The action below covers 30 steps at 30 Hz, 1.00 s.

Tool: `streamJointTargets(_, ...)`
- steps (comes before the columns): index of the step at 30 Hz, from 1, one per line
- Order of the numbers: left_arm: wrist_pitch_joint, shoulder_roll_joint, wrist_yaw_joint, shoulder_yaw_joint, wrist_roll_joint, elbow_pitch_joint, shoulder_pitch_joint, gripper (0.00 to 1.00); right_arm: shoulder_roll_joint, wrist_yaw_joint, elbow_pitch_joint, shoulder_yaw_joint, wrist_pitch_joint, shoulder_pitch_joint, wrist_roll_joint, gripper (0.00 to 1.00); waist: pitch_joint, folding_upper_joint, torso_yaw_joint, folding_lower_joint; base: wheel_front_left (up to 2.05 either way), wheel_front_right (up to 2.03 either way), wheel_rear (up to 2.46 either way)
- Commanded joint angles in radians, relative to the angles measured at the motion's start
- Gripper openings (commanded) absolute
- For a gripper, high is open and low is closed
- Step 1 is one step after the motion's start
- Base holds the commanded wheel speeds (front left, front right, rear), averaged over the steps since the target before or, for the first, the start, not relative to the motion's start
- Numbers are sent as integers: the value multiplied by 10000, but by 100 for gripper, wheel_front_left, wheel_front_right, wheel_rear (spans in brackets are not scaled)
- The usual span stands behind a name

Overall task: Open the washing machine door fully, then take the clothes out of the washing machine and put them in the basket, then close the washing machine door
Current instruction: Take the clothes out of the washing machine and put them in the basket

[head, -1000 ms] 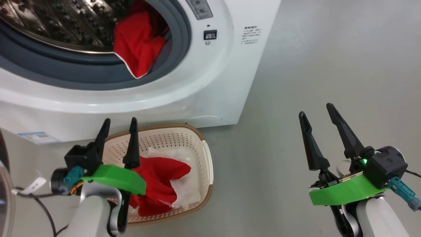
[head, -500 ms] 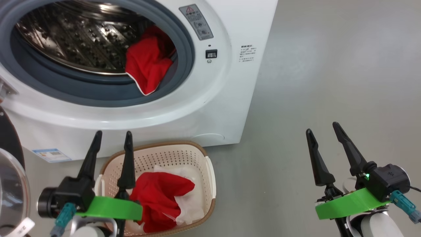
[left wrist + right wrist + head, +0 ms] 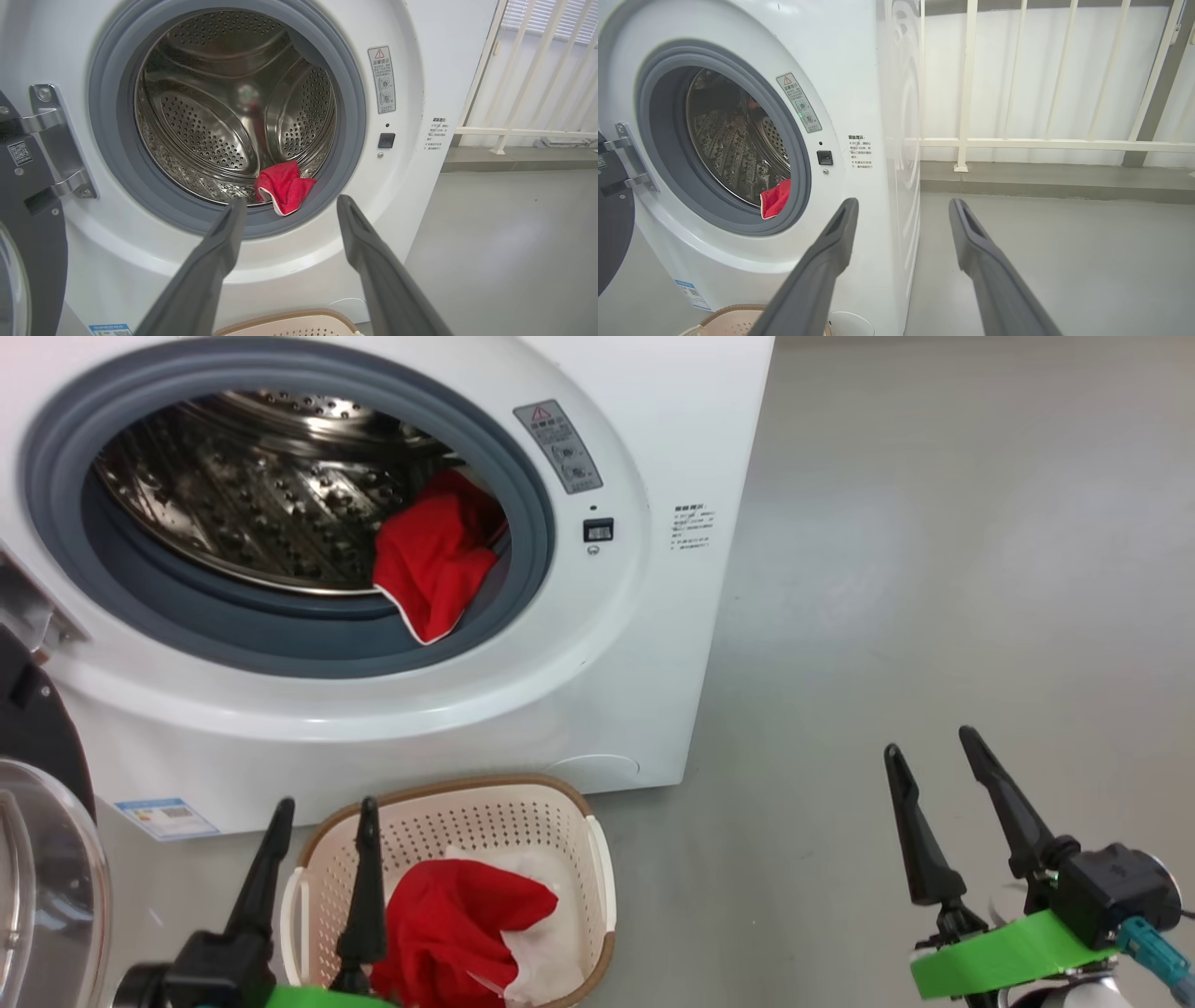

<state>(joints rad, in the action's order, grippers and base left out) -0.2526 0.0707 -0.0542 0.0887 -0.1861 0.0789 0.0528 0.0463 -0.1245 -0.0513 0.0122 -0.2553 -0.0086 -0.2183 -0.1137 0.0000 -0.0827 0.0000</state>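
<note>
Upward the camera has tipped, showing more drum [image 3: 233, 513]. Both the left pincer [image 3: 327, 805] and right pincer [image 3: 930, 742] stand apart, empty. One soft, bright red garment [image 3: 434, 555] droops over the grey seal [image 3: 280, 649] of the washing machine [image 3: 653, 429], best pinched at its bunched fold.

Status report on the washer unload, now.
Left gripper and right gripper open, empty. Red garment hangs over drum lip; other clothes in basket. Washing machine door open, nothing blocking opening.
</note>
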Motion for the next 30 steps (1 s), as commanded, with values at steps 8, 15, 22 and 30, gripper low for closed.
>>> streamJointTargets(8, 13, 104, -353, -484, -17, -511, -664, 100, 39, -62, 263, 172, -65, 473, -142, 100, 599, 0, -238, 0, 0, 0, 0)
streamJointTargets(15, 306, 73, -480, -370, -98, -881, -1036, 100, 39, -62, 320, 89, -65, 769, -140, 100, 928, 0, -284, 0, 0, 0, 0)
streamJointTargets(22, 498, 32, -529, -216, -256, -1019, -1309, 100, 39, -62, 379, 91, -65, 929, -94, 100, 1065, 0, -285, 0, 0, 0, 0)
streamJointTargets(30, 532, 18, -553, -113, -363, -975, -1322, 100, 39, -62, 446, 92, -65, 986, -38, 100, 1041, 0, -256, 0, 0, 0, 0)
